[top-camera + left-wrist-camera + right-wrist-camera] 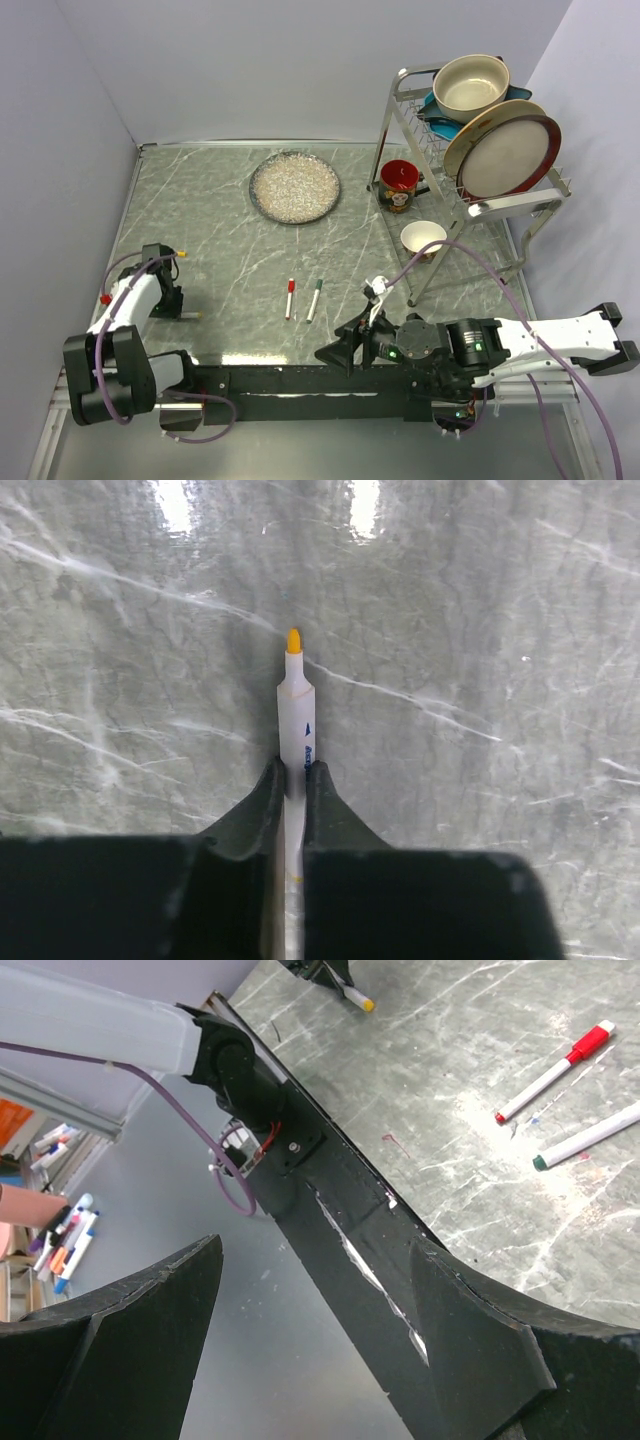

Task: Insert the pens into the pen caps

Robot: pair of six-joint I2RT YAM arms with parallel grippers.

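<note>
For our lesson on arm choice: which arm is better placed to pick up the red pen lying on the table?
Right. The right gripper is open, empty and nearer the red pen; the left gripper is shut on the orange-tipped pen.

Cam setup: 1 overhead, 2 wrist.
Top: high, from near side, whole counter [220, 260]. L wrist: close, down past orange pen [296, 710]. R wrist: low, oblique across counter's near edge; shares red pen [555, 1071], green pen [590, 1135] w/ top.
</note>
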